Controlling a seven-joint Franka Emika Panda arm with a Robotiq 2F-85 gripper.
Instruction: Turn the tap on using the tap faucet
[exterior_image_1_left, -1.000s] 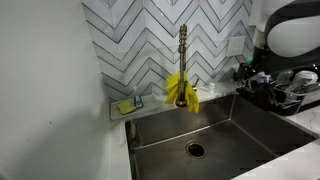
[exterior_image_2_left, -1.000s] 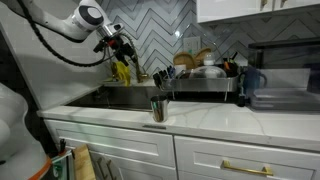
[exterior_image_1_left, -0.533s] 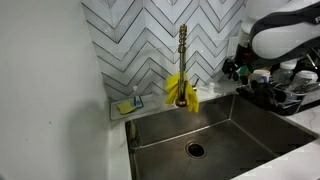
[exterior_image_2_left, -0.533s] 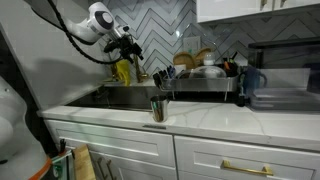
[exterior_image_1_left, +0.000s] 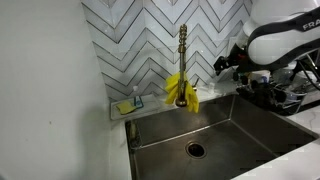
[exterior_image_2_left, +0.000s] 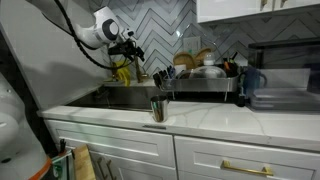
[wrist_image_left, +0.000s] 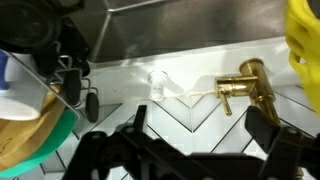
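The tap (exterior_image_1_left: 183, 60) is tall, thin and brass-gold with a ribbed neck, upright behind the steel sink (exterior_image_1_left: 240, 125). Yellow rubber gloves hang at its base. In the wrist view a brass fitting with a small lever (wrist_image_left: 243, 85) shows against the chevron tiles. My gripper (exterior_image_1_left: 226, 63) hangs in the air beside the tap, about a hand's width away, and touches nothing. It also shows in an exterior view (exterior_image_2_left: 133, 46). In the wrist view its fingers (wrist_image_left: 200, 130) stand wide apart and empty.
A dish rack (exterior_image_2_left: 205, 82) with plates and bowls stands beside the sink. A metal cup (exterior_image_2_left: 158, 108) sits on the white counter. A sponge holder (exterior_image_1_left: 128, 104) sits at the sink's back corner. Bowls and utensils (wrist_image_left: 45, 90) fill the wrist view's side.
The arm has swung the gripper closer to the tap, across the dish rack toward the sink. The gripper has stayed open. The tap and gloves have not moved.
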